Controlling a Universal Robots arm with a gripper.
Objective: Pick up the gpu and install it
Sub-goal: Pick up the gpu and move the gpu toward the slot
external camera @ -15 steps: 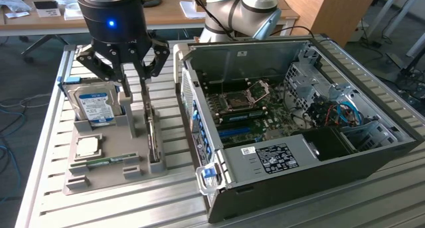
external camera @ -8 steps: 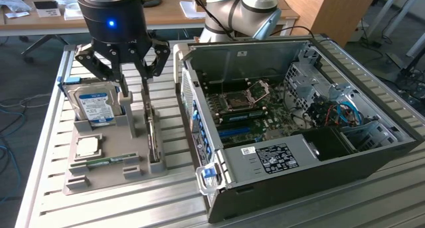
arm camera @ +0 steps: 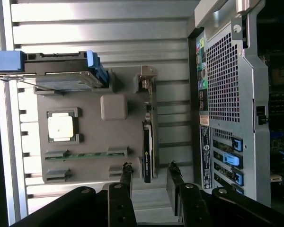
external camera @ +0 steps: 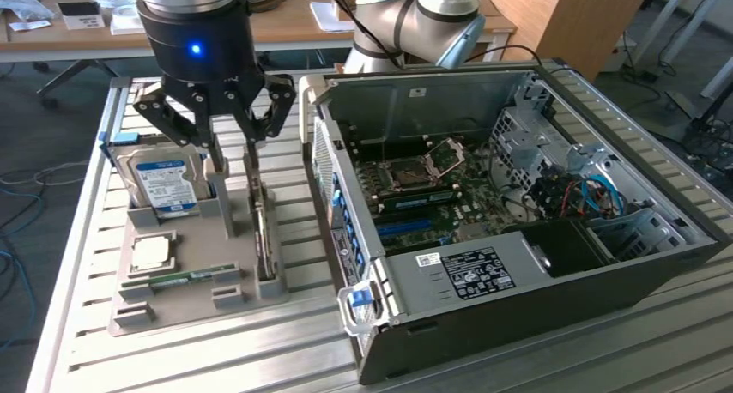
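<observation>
Gpu [external camera: 264, 238] stands on its long edge in a slot of the grey holder tray [external camera: 184, 303]. The tray sits on the slatted surface [external camera: 229, 359] beside the open computer case [external camera: 516, 264]. The card is likely kept on edge so fingers can close on its two flat faces from above. End effector [external camera: 233, 148] hangs over the tray's far end, fingers partly open, nothing held. In the wrist view the card's line runs between the fingertips [arm camera: 127, 171], apparently untouched. Hard drive [external camera: 166, 183] is propped in the neighbouring slot.
</observation>
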